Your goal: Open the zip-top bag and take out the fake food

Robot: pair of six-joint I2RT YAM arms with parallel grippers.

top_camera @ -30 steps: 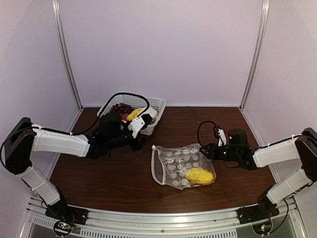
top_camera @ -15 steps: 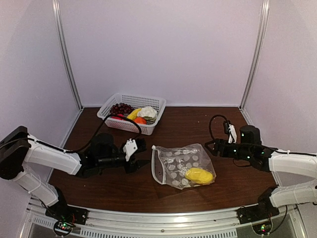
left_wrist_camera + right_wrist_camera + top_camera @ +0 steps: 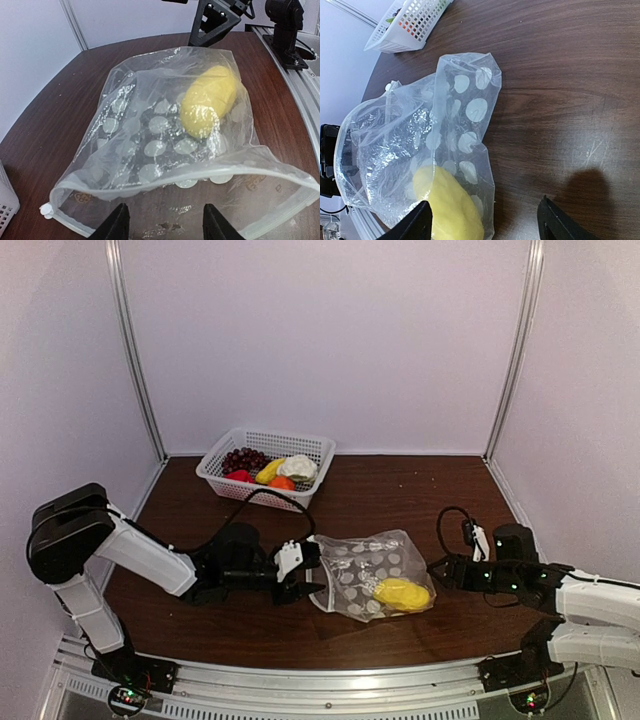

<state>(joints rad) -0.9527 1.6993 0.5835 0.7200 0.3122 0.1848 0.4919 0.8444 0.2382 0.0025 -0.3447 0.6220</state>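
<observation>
A: Status of left fingers (image 3: 117, 225)?
B: Half open at the gaping mouth of the zip-top bag (image 3: 150, 150), gripping nothing.
A: And right fingers (image 3: 412, 222)?
B: Parted too, just beside the bag's closed end, holding nothing.
A: Contents?
B: One yellow piece (image 3: 207, 105) inside, bag lying mid-worktop (image 3: 400, 490). Grapes (image 3: 243, 458) and other pieces in the white basket (image 3: 315, 443), back left.
</observation>
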